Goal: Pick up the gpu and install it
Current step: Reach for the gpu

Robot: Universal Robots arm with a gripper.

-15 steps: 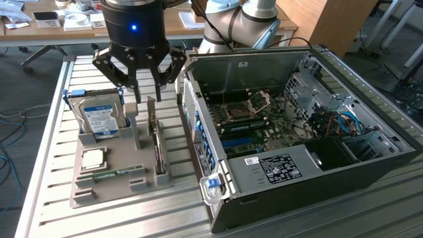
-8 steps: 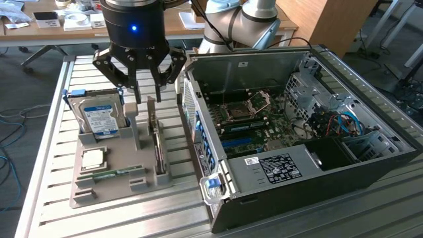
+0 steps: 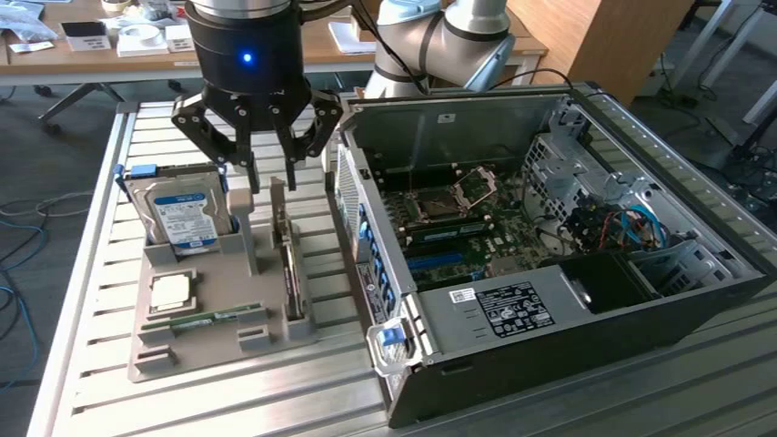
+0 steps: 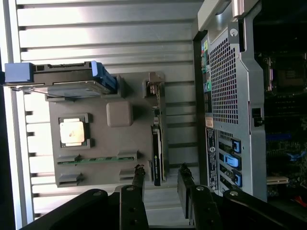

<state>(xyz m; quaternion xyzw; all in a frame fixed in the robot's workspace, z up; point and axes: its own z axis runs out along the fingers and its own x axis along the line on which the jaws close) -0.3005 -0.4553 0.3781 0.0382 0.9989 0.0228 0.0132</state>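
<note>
Gripper (image 3: 268, 173) hangs partly open and empty above the gpu (image 3: 289, 264); a misaligned descent could jam a finger onto the card's edge or the neighbouring hard drive (image 3: 182, 215).

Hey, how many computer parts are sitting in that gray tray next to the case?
4: hard drive upright at the tray's far end, CPU flat in front of it, memory stick nearer still, gpu on edge along the side toward the case. None looks hidden.
</note>
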